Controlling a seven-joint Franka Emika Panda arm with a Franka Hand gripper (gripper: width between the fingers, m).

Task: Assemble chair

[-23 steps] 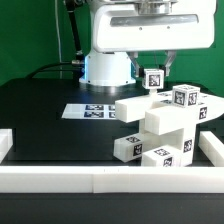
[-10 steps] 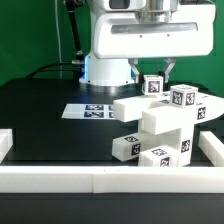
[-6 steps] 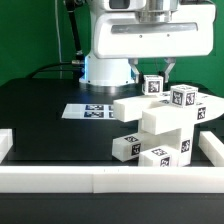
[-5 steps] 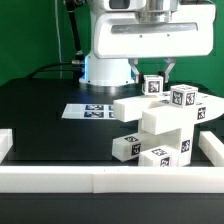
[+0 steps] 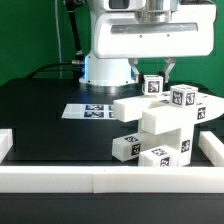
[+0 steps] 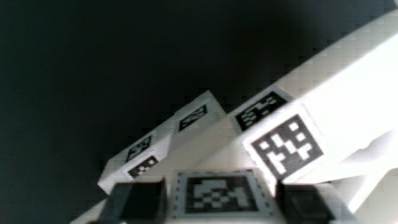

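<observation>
Chair parts [image 5: 160, 128] sit stacked in a blocky white cluster on the black bench [image 5: 50, 120], on the exterior view's right of the marker board [image 5: 88, 111] and just behind the front border rail [image 5: 110, 180]. Your hand [image 5: 155, 76] hangs over the top of the stack, its fingers [image 6: 128, 203] flanking a small tagged block [image 6: 215, 194]. The fingers press on that block from both sides.

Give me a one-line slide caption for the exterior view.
White chunky plastic chair parts stacked on the black table, the arm's gripper fingers on either side of the top tagged block.
</observation>
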